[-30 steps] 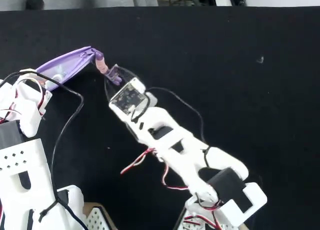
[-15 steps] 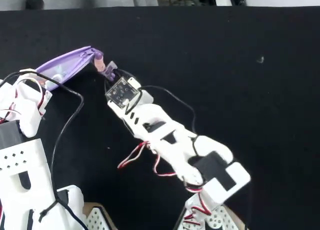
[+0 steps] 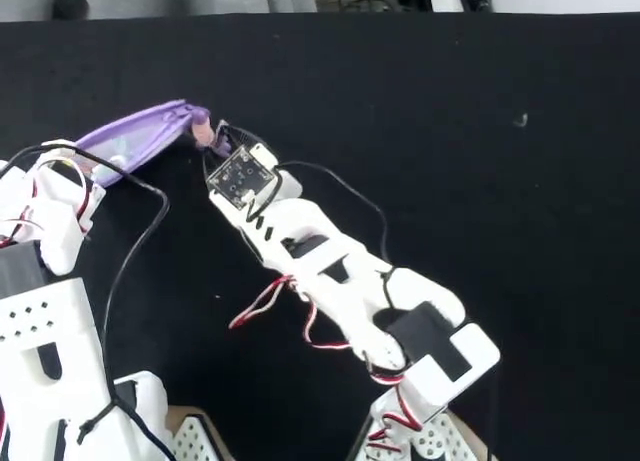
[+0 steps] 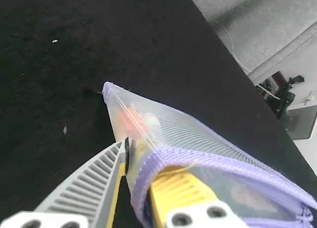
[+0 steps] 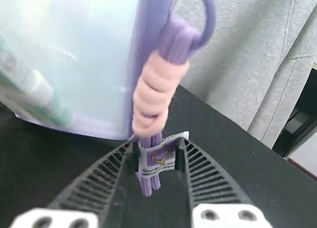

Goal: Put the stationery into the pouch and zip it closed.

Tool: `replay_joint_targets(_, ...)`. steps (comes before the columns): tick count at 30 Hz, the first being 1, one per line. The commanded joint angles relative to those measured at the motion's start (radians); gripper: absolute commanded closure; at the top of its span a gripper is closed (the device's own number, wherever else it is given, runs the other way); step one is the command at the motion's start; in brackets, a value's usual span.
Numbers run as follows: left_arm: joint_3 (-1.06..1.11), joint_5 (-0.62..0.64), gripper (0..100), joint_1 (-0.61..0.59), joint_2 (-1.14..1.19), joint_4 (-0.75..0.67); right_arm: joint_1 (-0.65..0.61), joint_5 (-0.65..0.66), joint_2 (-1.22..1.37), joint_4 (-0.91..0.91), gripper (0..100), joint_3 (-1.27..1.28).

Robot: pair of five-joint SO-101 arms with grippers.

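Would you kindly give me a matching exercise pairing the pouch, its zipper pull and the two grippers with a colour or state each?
Things:
1. pouch
2. zipper pull
3. left gripper
4. right gripper

Colours or states:
A. pink and purple cord
B. shut on the zipper pull
C. see-through, with purple trim
D. shut on the pouch's edge

Pairs: 1-C, 2-A, 3-D, 4-B

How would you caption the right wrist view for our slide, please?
Right gripper shut on the tagged zipper pull of the translucent purple pouch, stationery visible inside.
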Motion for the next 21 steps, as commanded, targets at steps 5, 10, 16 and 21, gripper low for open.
replay_joint_targets(5,-0.015,0.009,97,-0.004,-0.009,-0.029,-0.011,0.000,-0.048,0.014,74.3,-0.051)
replay_joint_targets(10,-0.019,0.009,97,-0.004,-0.009,-0.029,-0.015,0.006,-0.087,0.118,71.0,-0.056)
replay_joint_targets(16,-0.013,0.009,97,-0.005,-0.014,-0.029,-0.017,0.006,-0.007,0.094,71.0,-0.093)
replay_joint_targets(21,-0.013,0.009,97,-0.005,-0.017,-0.023,-0.015,0.006,0.113,0.094,73.7,-0.174)
